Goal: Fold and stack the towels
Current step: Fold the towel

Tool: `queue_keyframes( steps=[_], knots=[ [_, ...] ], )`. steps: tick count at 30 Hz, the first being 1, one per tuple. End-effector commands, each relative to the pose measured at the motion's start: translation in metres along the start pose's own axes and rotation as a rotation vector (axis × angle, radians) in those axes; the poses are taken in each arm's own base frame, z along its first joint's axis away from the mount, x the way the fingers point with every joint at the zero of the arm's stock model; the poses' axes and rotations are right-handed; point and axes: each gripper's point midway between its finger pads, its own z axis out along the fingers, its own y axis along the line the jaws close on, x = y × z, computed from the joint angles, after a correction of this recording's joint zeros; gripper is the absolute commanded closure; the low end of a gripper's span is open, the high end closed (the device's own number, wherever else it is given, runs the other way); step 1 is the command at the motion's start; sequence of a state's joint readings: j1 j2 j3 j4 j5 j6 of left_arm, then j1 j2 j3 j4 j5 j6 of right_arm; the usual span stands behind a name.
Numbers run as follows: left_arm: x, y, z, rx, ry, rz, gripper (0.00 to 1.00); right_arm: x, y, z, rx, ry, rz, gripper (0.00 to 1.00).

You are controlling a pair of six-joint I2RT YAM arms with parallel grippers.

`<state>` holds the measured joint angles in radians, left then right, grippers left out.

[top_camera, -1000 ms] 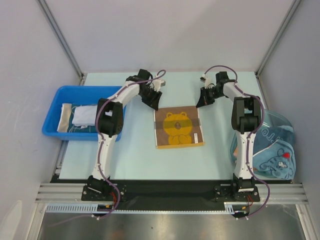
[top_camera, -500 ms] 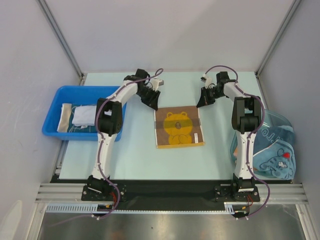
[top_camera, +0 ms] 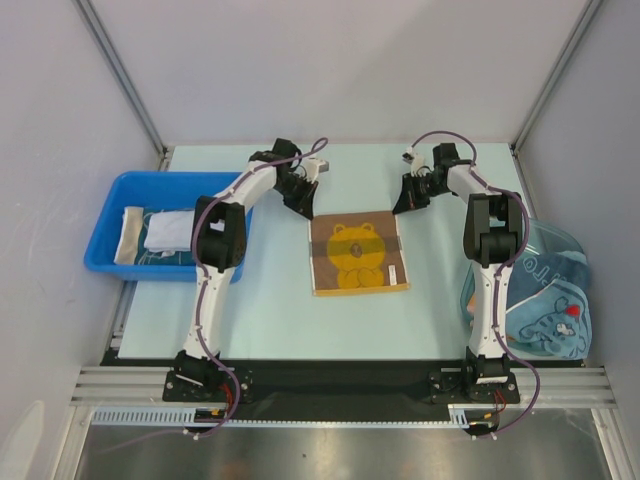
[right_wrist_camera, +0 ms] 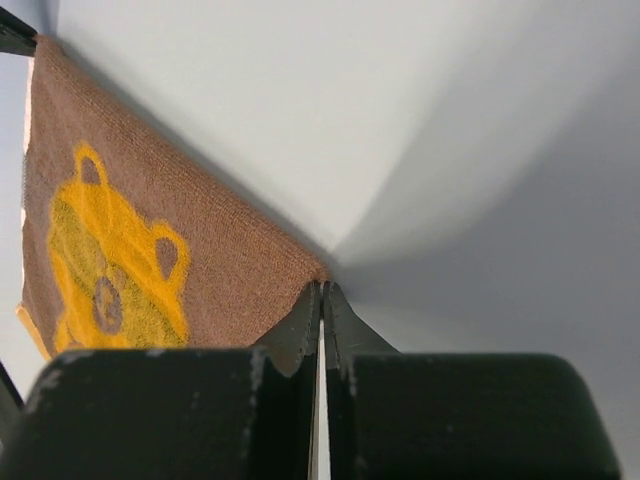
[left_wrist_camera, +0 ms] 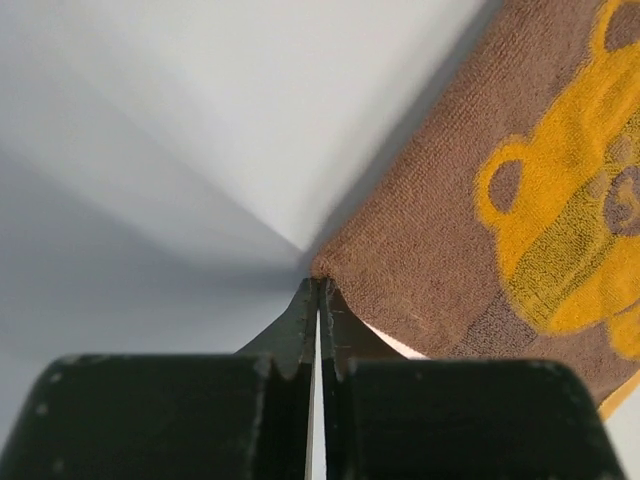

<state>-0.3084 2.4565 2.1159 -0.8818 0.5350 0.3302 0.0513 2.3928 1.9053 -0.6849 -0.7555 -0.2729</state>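
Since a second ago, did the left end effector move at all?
Yes. The left end effector slid slightly left, toward the blue bin, away from the bear towel, and its jaws closed.

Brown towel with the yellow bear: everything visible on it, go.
The brown terry towel lies flat and roughly square on the pale green table, yellow bear print face up, a pale strip showing along its left and right edges. The left gripper and right gripper are each shut on one far corner.

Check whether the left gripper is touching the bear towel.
Touching. The left wrist view shows the left gripper with shut tips pinching the bear towel at its corner.
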Motion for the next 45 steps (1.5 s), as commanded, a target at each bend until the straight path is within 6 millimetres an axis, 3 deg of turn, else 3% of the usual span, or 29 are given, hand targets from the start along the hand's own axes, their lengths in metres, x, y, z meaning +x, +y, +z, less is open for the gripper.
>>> queue_keyframes(
  steps=[1,2,3,4,5,7,11,19,24,31,38,45],
  knots=[
    [-0.029,-0.005,-0.007,0.009,-0.079,0.042,1.00,-0.016,0.004,-0.007,0.005,-0.058,-0.005,1.00],
    [-0.033,0.000,-0.010,-0.019,-0.090,0.044,1.00,-0.029,-0.001,-0.009,0.030,-0.128,-0.012,1.00],
    [-0.039,0.001,-0.015,-0.029,-0.109,0.048,1.00,-0.045,0.002,-0.025,0.063,-0.194,-0.030,1.00],
    [-0.046,0.003,-0.020,-0.042,-0.134,0.052,1.00,-0.034,-0.002,-0.022,0.068,-0.203,0.004,1.00],
    [-0.051,0.006,-0.022,-0.063,-0.148,0.049,1.00,-0.049,-0.005,-0.029,0.087,-0.268,-0.041,1.00],
    [-0.060,0.009,-0.029,-0.080,-0.187,0.046,1.00,-0.055,-0.008,-0.038,0.107,-0.305,-0.061,1.00],
    [-0.070,0.012,-0.035,-0.106,-0.220,0.047,1.00,-0.058,-0.011,-0.037,0.106,-0.309,-0.097,1.00],
    [-0.088,0.004,-0.058,-0.131,-0.288,0.072,1.00,-0.071,0.006,-0.055,0.103,-0.375,-0.224,1.00],
    [-0.099,-0.012,-0.085,-0.138,-0.330,0.098,1.00,-0.078,0.019,-0.072,0.122,-0.407,-0.261,1.00],
    [-0.075,-0.033,-0.089,-0.159,-0.275,0.148,1.00,-0.061,0.031,-0.088,0.172,-0.412,-0.272,1.00],
    [-0.054,-0.060,-0.090,-0.156,-0.241,0.171,1.00,-0.030,0.044,-0.097,0.219,-0.398,-0.243,1.00],
    [-0.015,-0.078,-0.086,-0.158,-0.198,0.148,1.00,-0.005,0.064,-0.105,0.261,-0.394,-0.168,1.00]
  ],
)
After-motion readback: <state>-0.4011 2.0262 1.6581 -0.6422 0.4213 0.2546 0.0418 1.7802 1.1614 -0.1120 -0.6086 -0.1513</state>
